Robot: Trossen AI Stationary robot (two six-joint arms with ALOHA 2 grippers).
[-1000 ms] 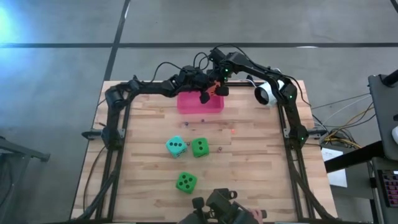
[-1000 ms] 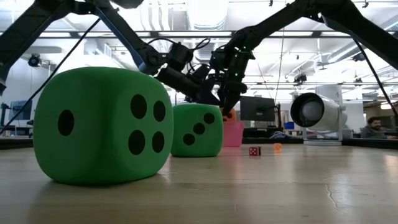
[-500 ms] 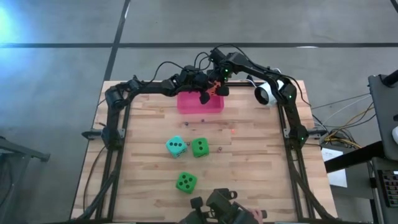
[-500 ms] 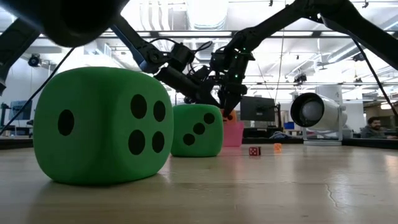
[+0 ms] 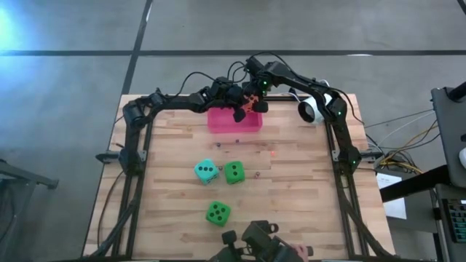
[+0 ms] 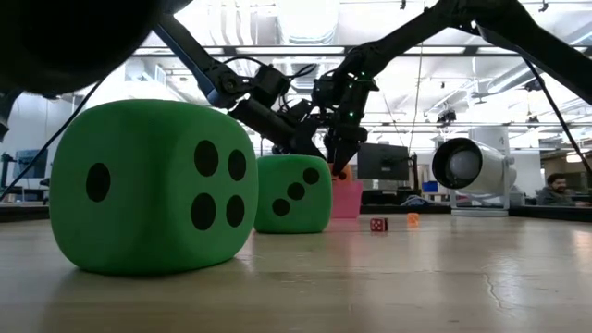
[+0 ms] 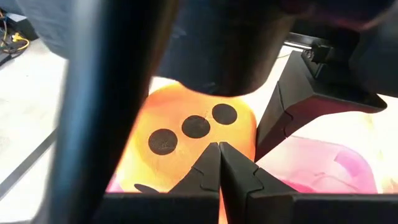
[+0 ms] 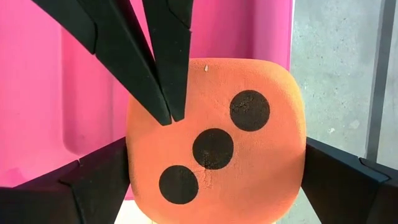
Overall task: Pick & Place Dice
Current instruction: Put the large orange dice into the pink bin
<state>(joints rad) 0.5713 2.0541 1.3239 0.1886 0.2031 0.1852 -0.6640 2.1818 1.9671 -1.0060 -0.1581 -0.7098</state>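
Observation:
An orange die point(image 8: 214, 143) with three pips showing hangs over a pink bin point(image 5: 234, 120) at the table's far side. My right gripper point(image 5: 252, 107) holds it from above. My left gripper point(image 7: 219, 149), shut, reaches in from the left and its tips meet the same die. A teal die point(image 5: 206, 171) and a green die point(image 5: 234, 172) rest side by side on the table's middle. Another green die point(image 5: 218, 212) sits nearer the front edge, and looms large in the low view point(image 6: 153, 185). My left gripper has its shut fingertips point(image 8: 168, 112) against the die's three-pip face point(image 7: 186, 127), near one edge, slanting down from the table's left. My right gripper pinches the orange die by two opposite sides point(image 8: 134, 180) between its wide-set fingers point(image 8: 81, 186), which point steeply down. The die hangs clear above the pink bin, three-pip face up.
A white cylindrical device point(image 5: 312, 109) stands at the far right, right of the bin. A tiny red die point(image 6: 378, 224) and a tiny orange one point(image 6: 413, 219) lie on the table in front of the bin. A dark object point(image 5: 255, 240) sits at the front edge.

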